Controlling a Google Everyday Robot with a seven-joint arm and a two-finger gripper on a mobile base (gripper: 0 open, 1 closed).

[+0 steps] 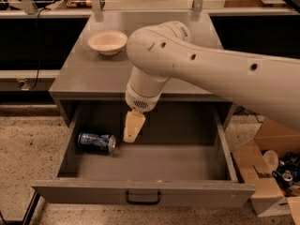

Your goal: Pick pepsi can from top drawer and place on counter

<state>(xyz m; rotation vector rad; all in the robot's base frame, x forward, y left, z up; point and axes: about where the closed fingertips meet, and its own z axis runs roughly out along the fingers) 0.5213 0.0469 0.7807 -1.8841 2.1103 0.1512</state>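
Observation:
The pepsi can (97,142) lies on its side at the left of the open top drawer (154,164), close to the left wall. My gripper (132,127) hangs down inside the drawer on the white arm, its cream fingers just right of the can and apart from it. The grey counter (79,77) lies behind the drawer, partly hidden by my arm.
A beige bowl (107,42) stands on the counter's back left. The drawer's black handle (143,199) faces the front. An open cardboard box (274,175) with clutter sits on the floor at the right. A rail and shelves run behind the counter.

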